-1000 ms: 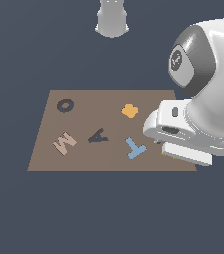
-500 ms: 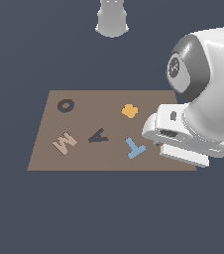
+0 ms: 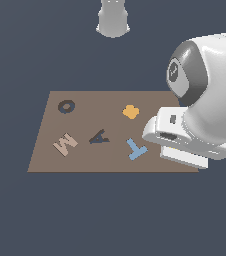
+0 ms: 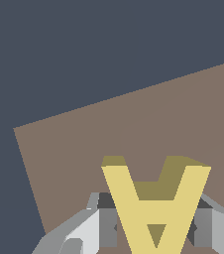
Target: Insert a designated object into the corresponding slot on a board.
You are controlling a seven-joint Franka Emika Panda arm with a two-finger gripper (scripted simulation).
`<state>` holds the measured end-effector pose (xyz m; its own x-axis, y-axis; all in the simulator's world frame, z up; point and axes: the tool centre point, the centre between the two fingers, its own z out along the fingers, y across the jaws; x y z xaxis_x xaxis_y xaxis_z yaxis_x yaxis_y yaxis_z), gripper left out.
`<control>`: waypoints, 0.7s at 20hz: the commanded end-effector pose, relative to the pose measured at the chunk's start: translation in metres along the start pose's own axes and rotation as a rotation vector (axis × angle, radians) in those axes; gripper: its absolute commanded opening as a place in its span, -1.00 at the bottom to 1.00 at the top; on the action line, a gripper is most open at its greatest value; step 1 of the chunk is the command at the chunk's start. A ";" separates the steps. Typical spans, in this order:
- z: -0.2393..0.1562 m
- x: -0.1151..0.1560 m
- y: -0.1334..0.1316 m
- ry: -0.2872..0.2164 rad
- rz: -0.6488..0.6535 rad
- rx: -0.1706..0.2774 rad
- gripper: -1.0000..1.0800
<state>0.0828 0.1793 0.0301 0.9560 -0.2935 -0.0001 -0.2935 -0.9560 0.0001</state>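
Observation:
In the wrist view the pale-yellow A block sits between my gripper's two grey fingers, which are shut on its sides and hold it above a corner of the brown board. In the exterior view the board lies flat, and the dark A-shaped slot is near its middle. My white hand hangs over the board's edge at the exterior view's right. The fingers and the block are hidden there by the arm.
On the board are a dark ring-shaped O recess, a tan M-shaped piece, a blue T-shaped piece and a small orange piece. A grey base stands behind the board. The floor around is dark blue.
The arm has shifted slightly toward the exterior view's left, over the board's edge. The pieces on the board have not moved.

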 end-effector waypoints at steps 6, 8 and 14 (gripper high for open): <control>-0.002 0.000 0.000 0.000 0.000 0.000 -1.00; -0.005 0.000 0.000 0.000 0.000 0.000 -1.00; -0.003 -0.002 0.001 -0.001 -0.018 0.000 -1.00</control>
<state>0.0814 0.1791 0.0328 0.9591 -0.2831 -0.0010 -0.2831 -0.9591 0.0006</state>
